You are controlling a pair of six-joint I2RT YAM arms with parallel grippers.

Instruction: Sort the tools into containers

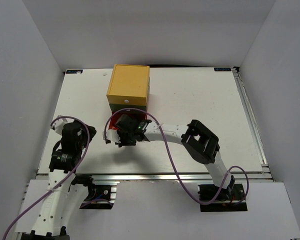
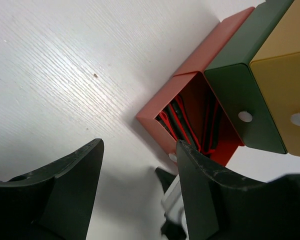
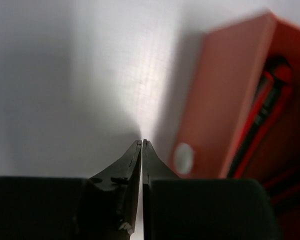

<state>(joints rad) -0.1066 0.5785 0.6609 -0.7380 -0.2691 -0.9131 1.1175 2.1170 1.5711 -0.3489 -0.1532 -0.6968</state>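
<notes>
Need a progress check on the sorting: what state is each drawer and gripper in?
Red drawer: pulled open, red-handled tools inside.
Green drawer: shut.
Yellow drawer: shut.
Left gripper: open, empty.
Right gripper: shut on nothing, beside the white knob.

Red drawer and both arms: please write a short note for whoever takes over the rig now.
Left gripper: jaws open, empty, above the table, left of the red drawer.
Right gripper: jaws shut on nothing, beside the red drawer's white knob.
Red drawer: pulled out, red-handled tools inside. Green drawer and yellow drawer: closed, contents hidden.
Done: no tool seen outside the drawers.
Left: probably push the red drawer shut.
</notes>
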